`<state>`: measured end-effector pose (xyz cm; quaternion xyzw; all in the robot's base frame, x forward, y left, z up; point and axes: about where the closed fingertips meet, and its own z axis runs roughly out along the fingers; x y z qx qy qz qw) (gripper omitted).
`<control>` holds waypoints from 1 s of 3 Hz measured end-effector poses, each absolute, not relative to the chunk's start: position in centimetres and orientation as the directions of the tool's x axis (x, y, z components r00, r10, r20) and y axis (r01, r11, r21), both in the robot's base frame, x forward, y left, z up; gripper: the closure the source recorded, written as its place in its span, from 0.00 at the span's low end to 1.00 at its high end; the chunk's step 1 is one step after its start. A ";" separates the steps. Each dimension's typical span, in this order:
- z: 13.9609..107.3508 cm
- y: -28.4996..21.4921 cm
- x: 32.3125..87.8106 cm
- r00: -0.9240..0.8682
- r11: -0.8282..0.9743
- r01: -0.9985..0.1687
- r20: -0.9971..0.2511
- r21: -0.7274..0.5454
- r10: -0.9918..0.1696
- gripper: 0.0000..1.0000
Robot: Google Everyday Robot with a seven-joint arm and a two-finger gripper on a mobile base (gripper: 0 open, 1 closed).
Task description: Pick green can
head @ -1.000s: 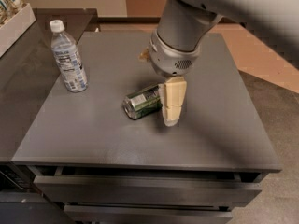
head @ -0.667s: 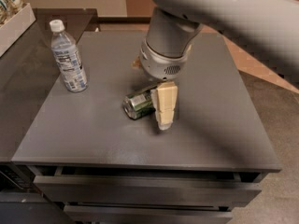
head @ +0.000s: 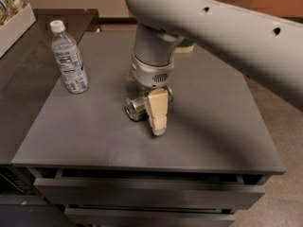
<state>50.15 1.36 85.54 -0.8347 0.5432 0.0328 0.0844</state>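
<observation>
The green can [head: 136,107] lies on its side near the middle of the dark grey table [head: 218,126], its silver end facing front-left. My gripper [head: 157,113] hangs from the big grey arm and points down right at the can. Its pale front part covers the can's right half and hangs above the tabletop in front of it. Most of the rest of the gripper is hidden behind that part and the wrist.
A clear water bottle [head: 69,58] with a white cap stands at the table's left. A bit of a green-topped sponge [head: 187,45] shows behind the arm at the back. A white bin [head: 16,25] sits on the adjoining dark counter at far left. Drawers lie below the front edge.
The arm has swung left and the gripper has shifted from the can's right side to over the can. The can and bottle have not moved.
</observation>
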 end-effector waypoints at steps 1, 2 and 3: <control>84.6 1.2 50.7 0.401 -0.393 -0.916 -0.122 -0.084 -0.908 0.05; 84.6 0.8 51.3 0.394 -0.387 -0.919 -0.111 -0.082 -0.912 0.23; 85.5 0.4 51.6 0.394 -0.384 -0.918 -0.109 -0.100 -0.913 0.46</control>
